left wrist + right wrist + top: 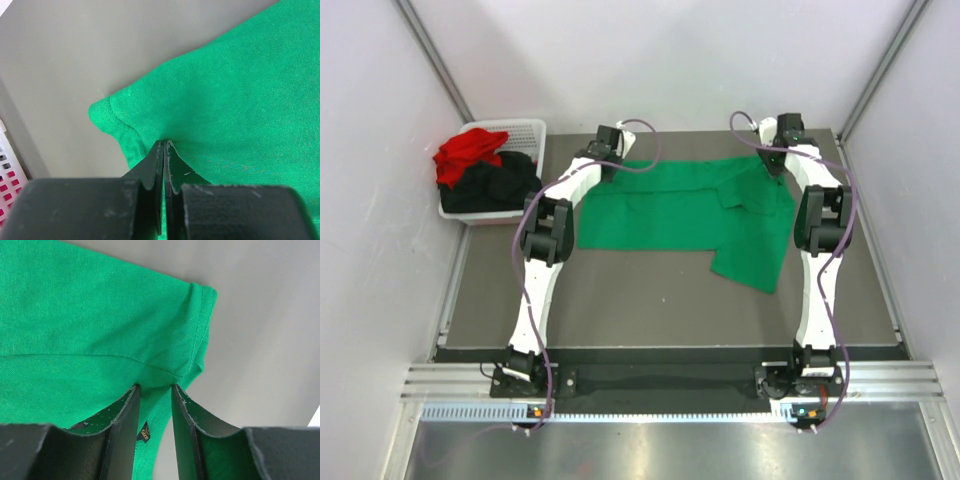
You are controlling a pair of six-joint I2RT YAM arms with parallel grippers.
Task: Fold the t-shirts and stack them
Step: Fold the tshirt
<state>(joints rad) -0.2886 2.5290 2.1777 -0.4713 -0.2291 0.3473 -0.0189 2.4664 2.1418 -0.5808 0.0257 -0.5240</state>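
Pinching green t-shirt (225,100), left gripper (163,144); overhead and left wrist views show red t-shirt (468,153).

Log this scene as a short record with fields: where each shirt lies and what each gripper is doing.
green t-shirt: spread on the table, right part rumpled
left gripper: shut, pinching the green shirt's far left corner
right gripper: jaws parted astride the green shirt's far right edge
red t-shirt: heaped in the white basket
black t-shirt: same basket, under the red one
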